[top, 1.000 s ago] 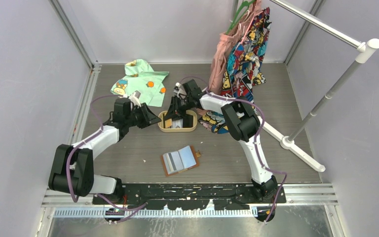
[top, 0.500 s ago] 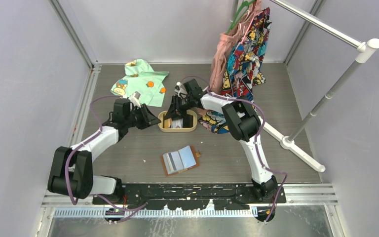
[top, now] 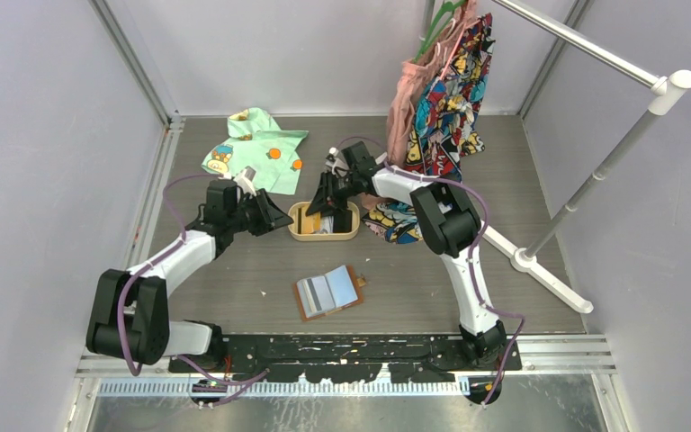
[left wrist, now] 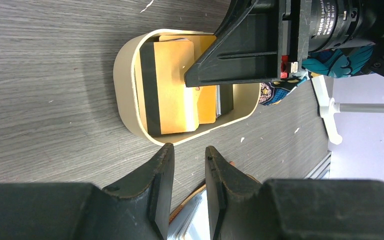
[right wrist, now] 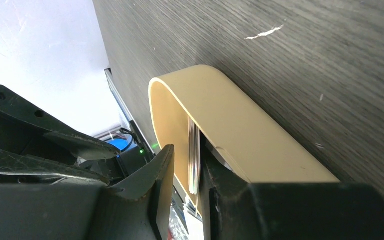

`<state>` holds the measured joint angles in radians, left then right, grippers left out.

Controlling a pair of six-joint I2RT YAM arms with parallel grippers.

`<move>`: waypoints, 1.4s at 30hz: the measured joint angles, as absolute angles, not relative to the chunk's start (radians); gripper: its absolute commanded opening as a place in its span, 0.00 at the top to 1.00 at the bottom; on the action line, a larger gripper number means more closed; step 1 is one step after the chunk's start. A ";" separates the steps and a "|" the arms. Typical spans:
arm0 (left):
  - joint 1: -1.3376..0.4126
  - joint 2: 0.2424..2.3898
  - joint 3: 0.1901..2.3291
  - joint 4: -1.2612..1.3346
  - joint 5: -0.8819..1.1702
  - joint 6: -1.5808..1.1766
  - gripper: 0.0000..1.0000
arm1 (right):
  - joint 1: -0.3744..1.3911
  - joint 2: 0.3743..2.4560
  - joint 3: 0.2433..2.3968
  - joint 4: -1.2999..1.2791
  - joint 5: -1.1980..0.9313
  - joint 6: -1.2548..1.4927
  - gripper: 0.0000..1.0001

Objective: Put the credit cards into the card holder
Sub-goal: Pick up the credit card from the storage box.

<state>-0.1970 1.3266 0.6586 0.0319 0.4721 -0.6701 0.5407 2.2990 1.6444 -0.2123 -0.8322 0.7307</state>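
Two things have shifted in the last second, both on the right arm. In the overhead view its wrist has drawn slightly toward the upper right, and the right gripper (right wrist: 186, 165) has eased its jaws a little wider while staying down in the tan tray (right wrist: 240, 120). The jaws now stand narrowly apart with the upright edge of a stack of credit cards (right wrist: 194, 150) between them. A thin gap shows on the left side of the stack, so I cannot tell whether the cards are really pinched.

In the left wrist view, more cards lie flat in the tray, an orange card (left wrist: 172, 85) with a dark stripe on top. The left gripper (left wrist: 186, 155) has not moved. It hovers just outside the tray's rim with its jaws slightly spread and nothing between them.

The card holder (top: 328, 292) lies open at lower centre of the table (top: 234, 270), well apart from the tray, with grey and light blue cards already showing in it. My reading is that the right arm is adjusting its hold before a lift, so the next card's transfer has not yet begun.
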 measured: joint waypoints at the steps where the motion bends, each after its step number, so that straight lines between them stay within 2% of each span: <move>1: -0.197 1.325 0.659 0.031 0.472 -0.670 0.70 | 0.540 2.297 1.643 -0.214 -0.832 0.728 0.70; 9: -0.197 1.312 0.659 0.026 0.472 -0.670 0.70 | 0.522 2.270 1.617 -0.236 -0.821 0.703 0.71; 16: -0.197 1.294 0.659 0.021 0.472 -0.670 0.70 | 0.510 2.264 1.608 -0.258 -0.809 0.683 0.80; 22: -0.197 1.278 0.659 0.009 0.474 -0.672 0.70 | 0.503 2.255 1.602 -0.293 -0.783 0.648 0.98; 26: -0.197 1.258 0.653 0.013 0.499 -0.680 0.65 | 0.498 2.217 1.588 -0.333 -0.754 0.601 0.99; 36: -0.197 1.114 0.567 0.139 0.615 -0.757 0.34 | 0.487 2.019 1.530 -0.398 -0.716 0.455 0.99; 38: -0.197 1.065 0.542 0.180 0.631 -0.776 0.25 | 0.487 1.977 1.506 -0.405 -0.725 0.421 0.99; 42: -0.197 0.990 0.480 0.309 0.665 -0.818 0.13 | 0.487 1.902 1.452 -0.413 -0.796 0.358 0.99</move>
